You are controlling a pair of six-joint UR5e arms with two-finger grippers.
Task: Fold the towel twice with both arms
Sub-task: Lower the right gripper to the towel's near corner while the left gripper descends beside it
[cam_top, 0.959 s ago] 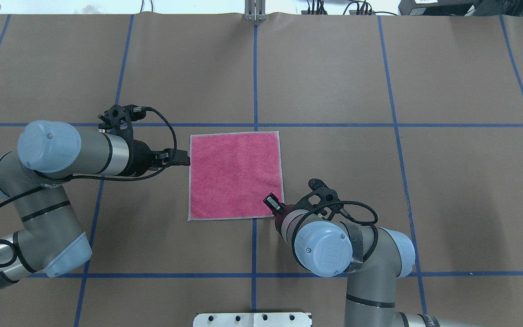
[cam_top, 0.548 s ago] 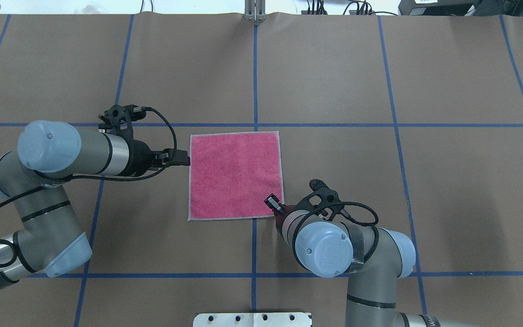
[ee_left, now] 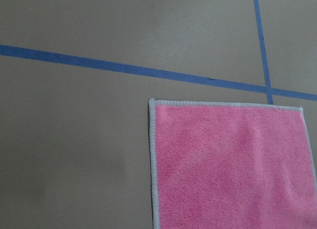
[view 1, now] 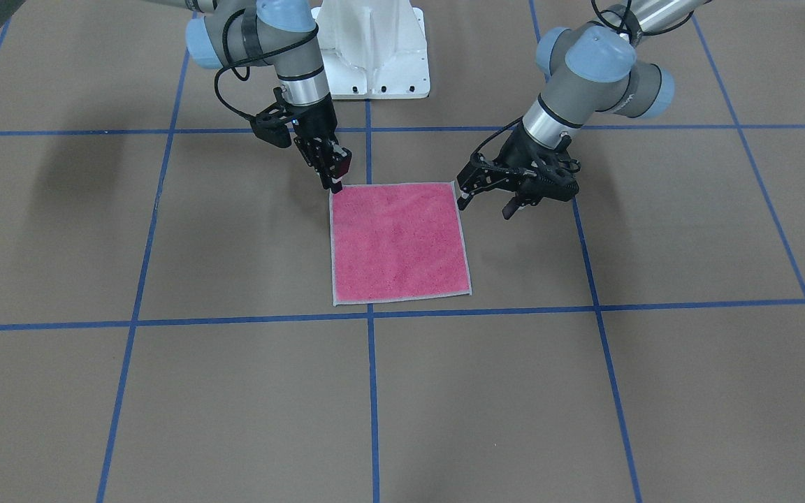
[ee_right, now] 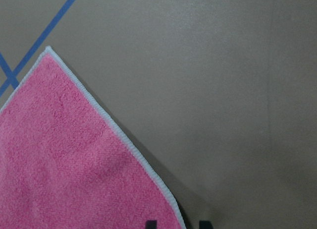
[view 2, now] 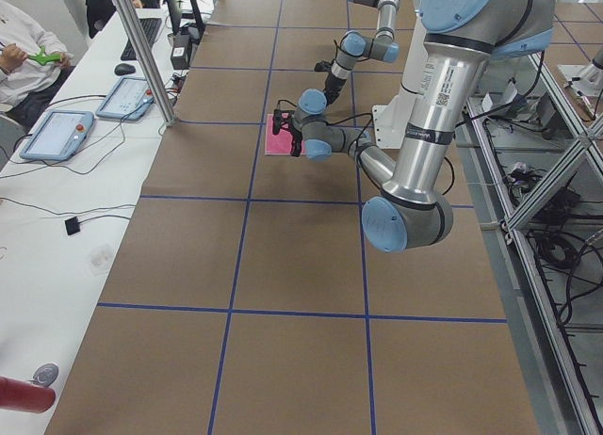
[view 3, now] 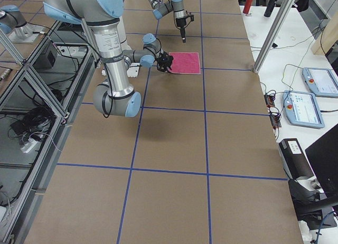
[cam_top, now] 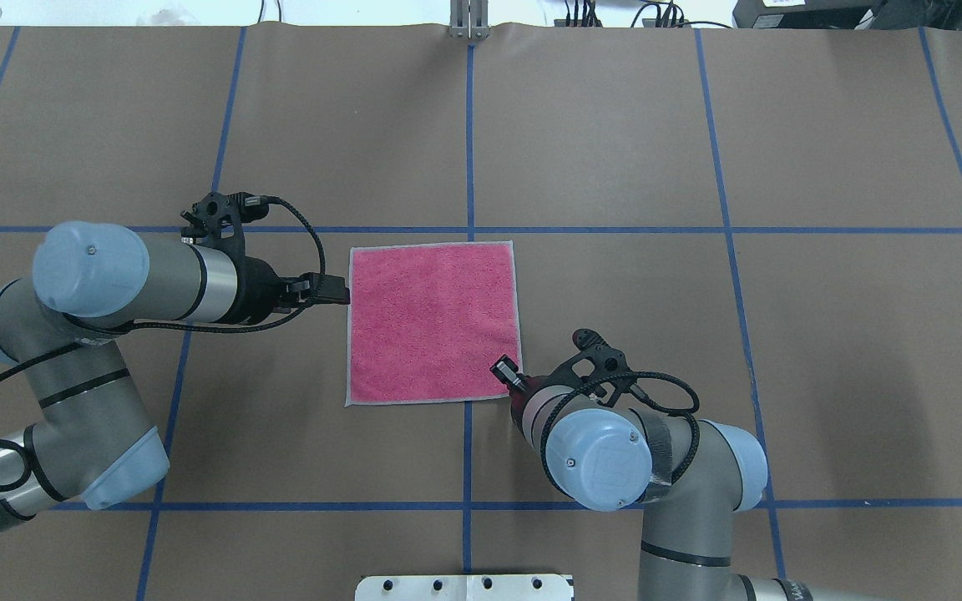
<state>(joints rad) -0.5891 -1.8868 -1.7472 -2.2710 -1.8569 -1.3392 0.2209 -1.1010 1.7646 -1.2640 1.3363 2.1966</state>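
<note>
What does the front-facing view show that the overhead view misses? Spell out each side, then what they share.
Only the front-facing view: the robot's white base, and a side look at the left gripper, fingers spread beside the towel's edge.
Only the overhead view: cables beyond the far edge of the table, and a metal plate at its near edge.
Both: the pink towel lying flat and unfolded, both grippers next to it, the right gripper at a robot-side corner, and the blue tape lines.

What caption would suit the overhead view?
Pink towel lies flat on the taped table, left tool and right tool at its edges.
</note>
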